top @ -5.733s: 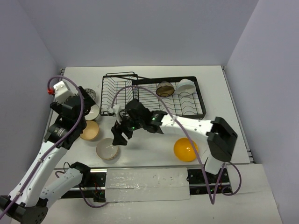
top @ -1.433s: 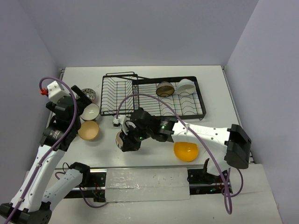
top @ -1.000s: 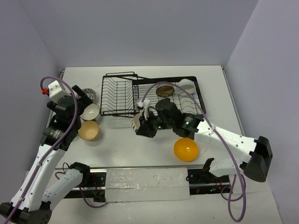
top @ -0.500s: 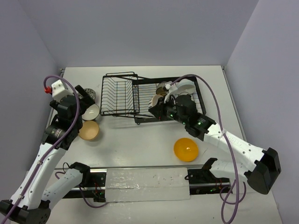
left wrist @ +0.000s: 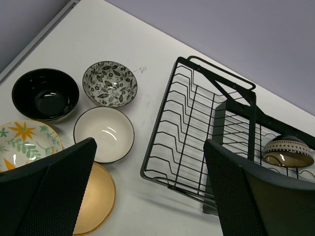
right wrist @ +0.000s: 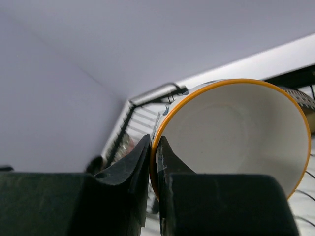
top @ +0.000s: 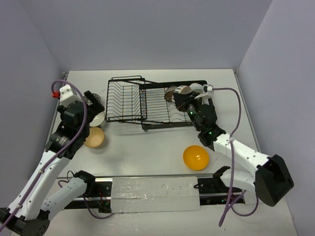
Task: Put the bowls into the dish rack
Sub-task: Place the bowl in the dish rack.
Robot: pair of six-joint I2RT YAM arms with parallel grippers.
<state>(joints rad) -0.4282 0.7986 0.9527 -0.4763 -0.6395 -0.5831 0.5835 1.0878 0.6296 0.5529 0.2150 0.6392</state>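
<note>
My right gripper (right wrist: 153,153) is shut on the rim of a white bowl with an orange rim (right wrist: 231,137), one finger inside and one outside. In the top view this bowl (top: 182,90) hangs tilted over the right part of the black dish rack (top: 147,105), next to a brown patterned bowl (top: 171,94) and a white bowl (top: 198,89) that stand in the rack. My left gripper (left wrist: 152,196) is open and holds nothing, above a cream bowl (left wrist: 104,133) and a tan bowl (left wrist: 96,199). An orange-yellow bowl (top: 196,157) sits on the table.
A black bowl (left wrist: 45,94), a grey leaf-patterned bowl (left wrist: 109,83) and a flower-patterned bowl (left wrist: 22,143) lie left of the rack (left wrist: 197,132). The left wall runs close to them. The right arm's cable arcs over the table to the right of the rack.
My right gripper has carried the orange-rimmed bowl from the table up and to the right, over the rack's right part. The left gripper stays open and has shifted only slightly.
</note>
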